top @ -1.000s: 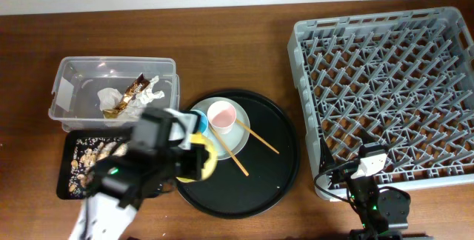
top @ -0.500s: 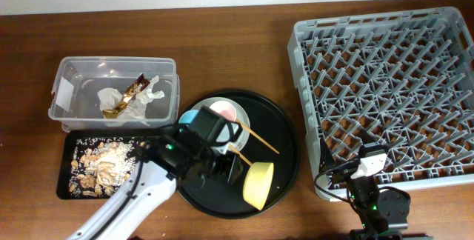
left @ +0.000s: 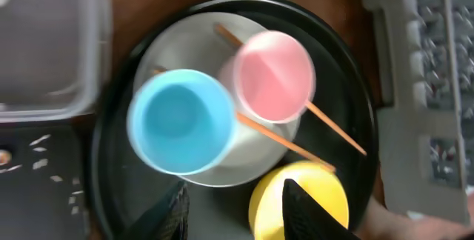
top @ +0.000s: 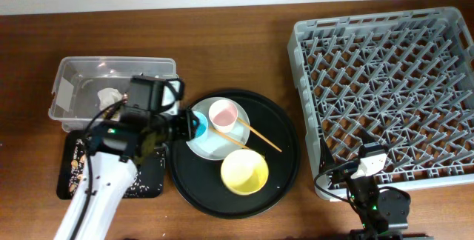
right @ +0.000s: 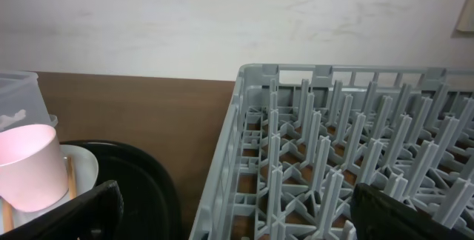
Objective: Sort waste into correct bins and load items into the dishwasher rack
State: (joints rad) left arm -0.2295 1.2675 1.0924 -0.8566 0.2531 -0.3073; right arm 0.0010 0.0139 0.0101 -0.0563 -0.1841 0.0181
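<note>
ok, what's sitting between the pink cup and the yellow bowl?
The wooden chopsticks cross that gap, lying from the pale plate onto the round black tray, between pink cup and yellow bowl. Shows in overhead and left wrist views.

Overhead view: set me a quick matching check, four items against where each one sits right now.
Things:
1. bowl
2. pink cup
3. napkin
4. scraps

Places:
A. in the clear tub
B. on the plate
C. in the shallow tray
D. on the round tray, next to the plate

Pairs: 1-D, 2-B, 3-A, 4-C
</note>
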